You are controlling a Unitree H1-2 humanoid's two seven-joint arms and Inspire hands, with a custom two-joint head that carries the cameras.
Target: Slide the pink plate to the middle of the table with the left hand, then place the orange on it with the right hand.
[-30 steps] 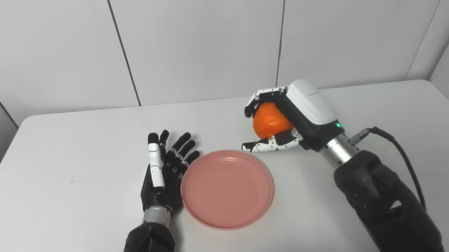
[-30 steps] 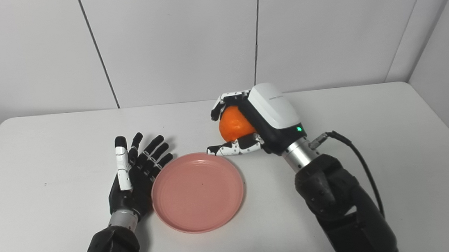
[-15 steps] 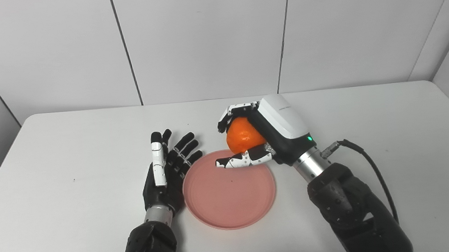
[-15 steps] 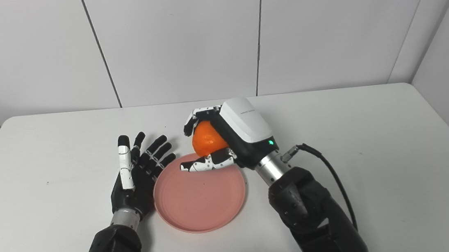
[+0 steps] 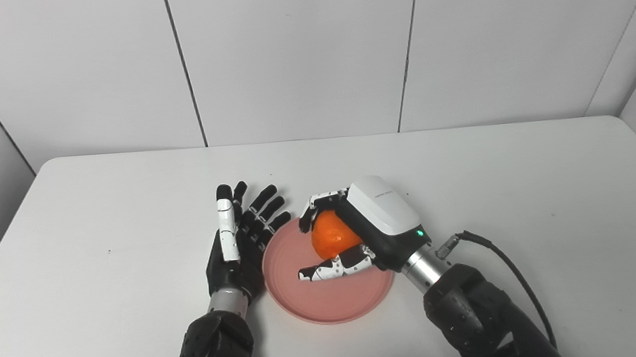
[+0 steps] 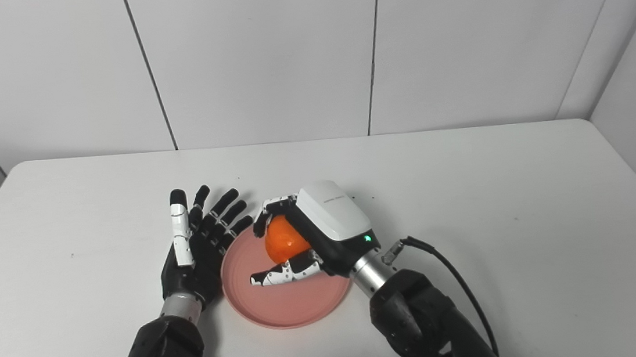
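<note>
While the left hand [image 5: 237, 250] lies spread beside the pink plate [image 5: 318, 301] at lower centre, the right hand [image 5: 359, 238] clasps a glossy, round orange [image 5: 329, 237] over it.

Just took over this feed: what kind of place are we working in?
Likely a lab test cell: a bare white table boxed in by plain white panel walls, holding only a round pink plate and an orange.

left hand [image 5: 238, 244]: flat, fingers spread, palm facing right
right hand [image 5: 358, 233]: fingers and thumb curled closed, wrist angled left
</note>
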